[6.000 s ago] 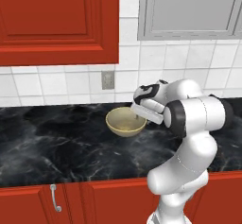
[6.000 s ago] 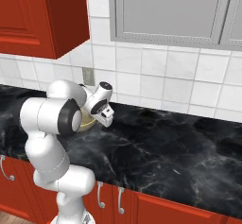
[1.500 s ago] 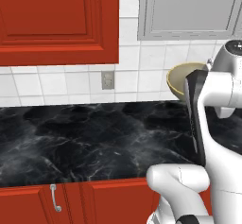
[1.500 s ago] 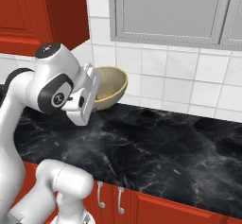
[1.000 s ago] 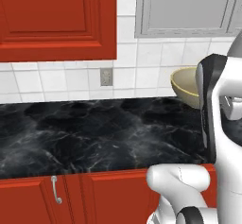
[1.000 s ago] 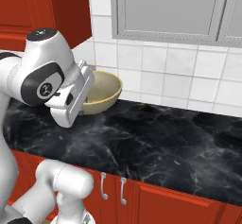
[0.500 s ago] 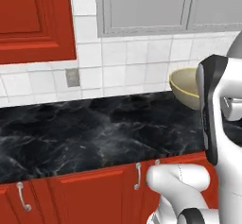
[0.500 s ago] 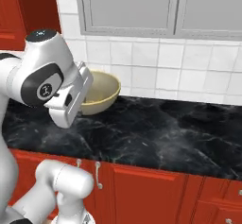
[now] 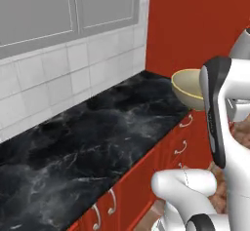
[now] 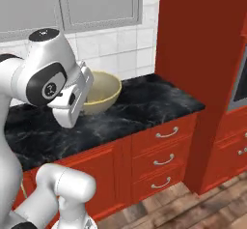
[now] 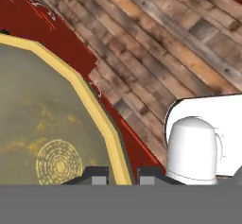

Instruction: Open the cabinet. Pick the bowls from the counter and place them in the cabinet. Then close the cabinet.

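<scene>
- hand view: fingers [image 11: 119,173] pinch the pale bowl's [image 11: 42,119] rim between them, wall upright, so it rides clear.
- wooden floor [image 10: 144,97] lies below, beyond the fingers.

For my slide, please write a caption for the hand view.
Gripper clamped on the beige bowl's rim, wooden floor below.

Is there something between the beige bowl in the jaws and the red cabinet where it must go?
The beige bowl is held by its rim in the gripper, jaws shut on it, above the wooden floor. The red double-door cabinet is not in these views, so the path to it cannot be judged. Near the bowl nothing visible blocks it.
</scene>
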Tool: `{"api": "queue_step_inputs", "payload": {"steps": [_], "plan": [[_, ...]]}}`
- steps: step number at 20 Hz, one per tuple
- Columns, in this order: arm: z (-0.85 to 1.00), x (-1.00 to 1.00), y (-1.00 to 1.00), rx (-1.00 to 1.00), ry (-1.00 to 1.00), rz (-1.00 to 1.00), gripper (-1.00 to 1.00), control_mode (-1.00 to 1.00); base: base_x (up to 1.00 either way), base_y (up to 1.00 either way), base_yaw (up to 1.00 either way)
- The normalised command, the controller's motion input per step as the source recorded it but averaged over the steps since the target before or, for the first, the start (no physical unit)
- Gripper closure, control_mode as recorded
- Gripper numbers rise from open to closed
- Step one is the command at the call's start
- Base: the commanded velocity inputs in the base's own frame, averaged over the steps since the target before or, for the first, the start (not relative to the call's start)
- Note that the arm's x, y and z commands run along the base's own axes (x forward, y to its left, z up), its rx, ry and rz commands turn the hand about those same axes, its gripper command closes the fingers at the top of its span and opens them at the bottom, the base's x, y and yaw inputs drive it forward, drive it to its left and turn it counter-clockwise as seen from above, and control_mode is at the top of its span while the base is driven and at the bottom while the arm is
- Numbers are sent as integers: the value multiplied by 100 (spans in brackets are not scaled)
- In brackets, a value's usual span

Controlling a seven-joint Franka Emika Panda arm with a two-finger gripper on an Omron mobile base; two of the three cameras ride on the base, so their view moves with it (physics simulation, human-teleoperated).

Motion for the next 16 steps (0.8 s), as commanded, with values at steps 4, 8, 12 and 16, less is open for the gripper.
{"api": "queue_step_inputs", "payload": {"steps": [4, 8, 12, 16], "plan": [[0, 0, 0, 0, 0, 0, 100, 100, 0, 0, -100], [0, 0, 0, 0, 0, 0, 100, 100, 0, 0, -100], [0, 0, 0, 0, 0, 0, 100, 100, 0, 0, -100], [0, 0, 0, 0, 0, 0, 100, 100, 7, -19, -91]]}}
